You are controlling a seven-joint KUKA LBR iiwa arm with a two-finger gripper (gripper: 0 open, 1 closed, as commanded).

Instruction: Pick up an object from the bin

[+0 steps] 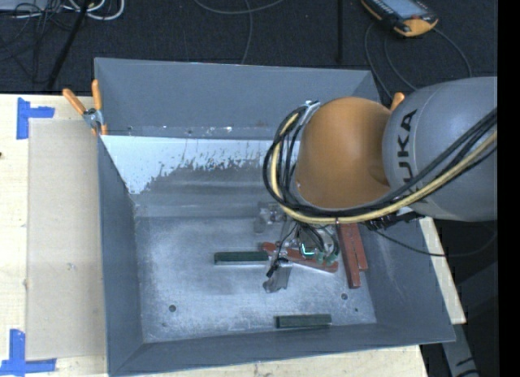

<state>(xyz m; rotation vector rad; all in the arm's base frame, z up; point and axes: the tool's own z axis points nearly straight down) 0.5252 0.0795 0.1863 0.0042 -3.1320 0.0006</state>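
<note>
Nearest to the camera is the orange cover (pixel 341 152) on the wrist of the arm (pixel 447 148), with black and yellow cables (pixel 280 156) looped around its left side. It hangs above the grey bin (pixel 122 286), toward 1 to 2 o'clock from the middle of the floor.

Under the cover the gripper (pixel 294 252) is low over the bin floor. Most of it is hidden by the cover, so I cannot tell whether it is open or closed, and I cannot see anything held in it.

Right under the gripper lies a long reddish-brown bar, flat on the floor and partly covered by the wrist. I cannot tell whether the gripper touches it.

At 9 o'clock from the gripper, near the middle of the floor, lies a dark green bar (pixel 241 258), pointing from 9 to 3 o'clock. A second dark green bar (pixel 303 321) lies at 6 o'clock, close to the front wall and well apart from the first. A reddish-brown bar (pixel 354 257) lies at 3 o'clock near the right wall, running roughly from 12 to 6 o'clock. A grey metal piece (pixel 266 219) sits at 11 o'clock from the gripper. A small grey piece (pixel 276 279) is at 7 o'clock, just beside the gripper; it may be a loose thing or a part of the robot.
</note>
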